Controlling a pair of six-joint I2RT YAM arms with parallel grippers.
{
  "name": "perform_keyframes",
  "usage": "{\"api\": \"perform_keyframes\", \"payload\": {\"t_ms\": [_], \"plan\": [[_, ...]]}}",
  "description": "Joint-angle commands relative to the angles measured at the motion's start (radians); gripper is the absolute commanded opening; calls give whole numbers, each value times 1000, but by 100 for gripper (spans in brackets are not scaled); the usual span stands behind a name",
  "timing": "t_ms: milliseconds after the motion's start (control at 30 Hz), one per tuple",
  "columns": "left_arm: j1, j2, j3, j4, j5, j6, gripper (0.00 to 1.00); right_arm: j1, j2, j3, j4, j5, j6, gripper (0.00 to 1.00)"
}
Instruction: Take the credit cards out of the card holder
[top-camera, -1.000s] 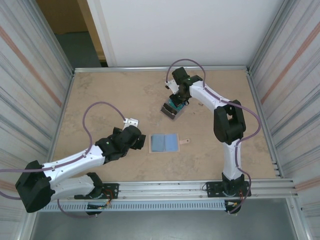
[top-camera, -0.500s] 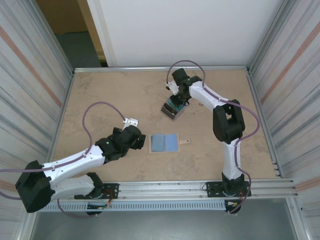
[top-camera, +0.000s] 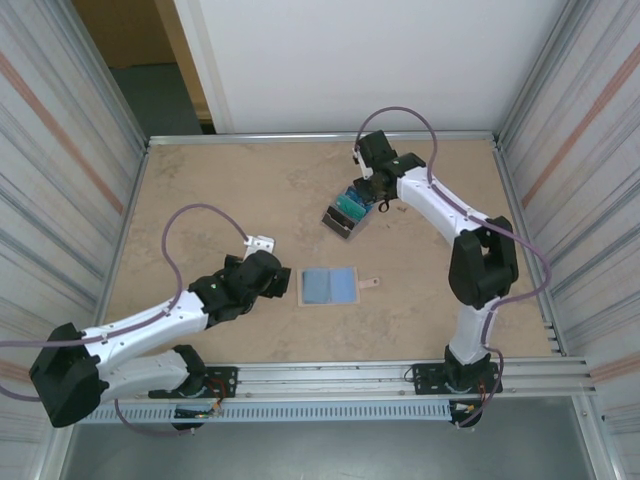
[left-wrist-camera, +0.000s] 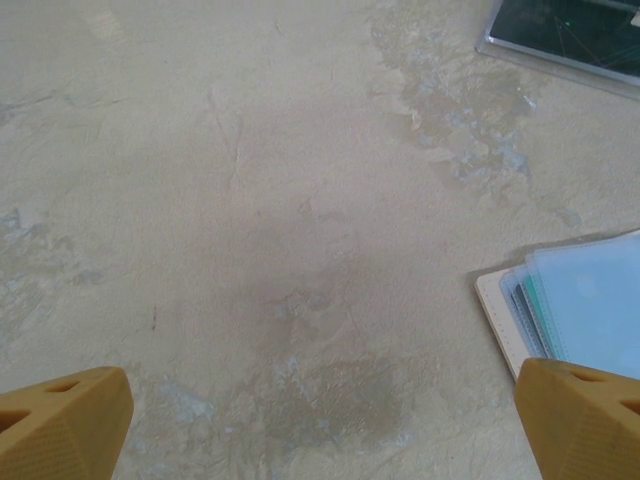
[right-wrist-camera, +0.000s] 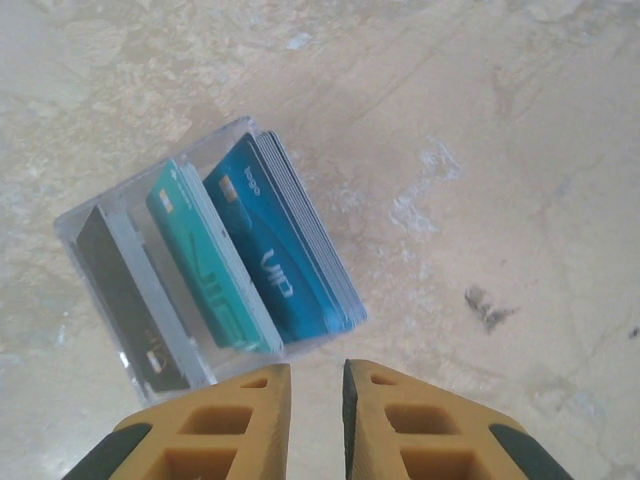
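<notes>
The card holder (top-camera: 329, 286) lies open flat mid-table, pale blue inside up, its tan tab (top-camera: 370, 283) pointing right. In the left wrist view the card holder (left-wrist-camera: 585, 310) sits at the right edge, with teal and dark card edges (left-wrist-camera: 528, 312) peeking from its pocket. My left gripper (top-camera: 284, 285) is open just left of it, fingers wide apart (left-wrist-camera: 320, 388). Teal, blue and dark credit cards (right-wrist-camera: 270, 250) stand in a clear box (top-camera: 345, 213). My right gripper (right-wrist-camera: 317, 368) hovers just beyond the box, holding nothing, jaws a narrow gap apart.
A small white bracket on my left gripper holds the left arm's cable. Metal walls ring the table. The clear box's corner (left-wrist-camera: 565, 30) shows at the top right of the left wrist view. Bare tabletop stretches in front of the left gripper.
My right gripper has pulled back from over the clear box, up and to the right, and the whole right arm swung right. The left arm and the card holder stayed put.
</notes>
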Motion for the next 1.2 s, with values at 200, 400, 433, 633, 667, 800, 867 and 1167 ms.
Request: {"api": "perform_keyframes", "payload": {"t_ms": [200, 400, 433, 633, 667, 800, 867, 1167], "plan": [[100, -111, -56, -33, -62, -192, 99, 185, -270, -293, 29, 47, 318, 29], [210, -250, -157, -8, 16, -280, 99, 377, -335, -445, 54, 92, 532, 35], [222, -277, -175, -2, 35, -287, 99, 407, -332, -458, 55, 102, 565, 36], [267, -382, -230, -18, 66, -317, 99, 545, -227, -456, 81, 80, 683, 45], [269, -388, -233, -21, 66, -317, 99, 555, -207, -449, 86, 72, 685, 46], [273, -399, -238, -27, 64, -317, 99, 581, -88, -394, 102, 22, 691, 49], [273, -395, -238, -27, 64, -317, 99, 586, -43, -365, 99, 12, 692, 51], [276, -366, -240, -13, 86, -308, 99, 586, 58, -318, 116, -31, 683, 56]]}}
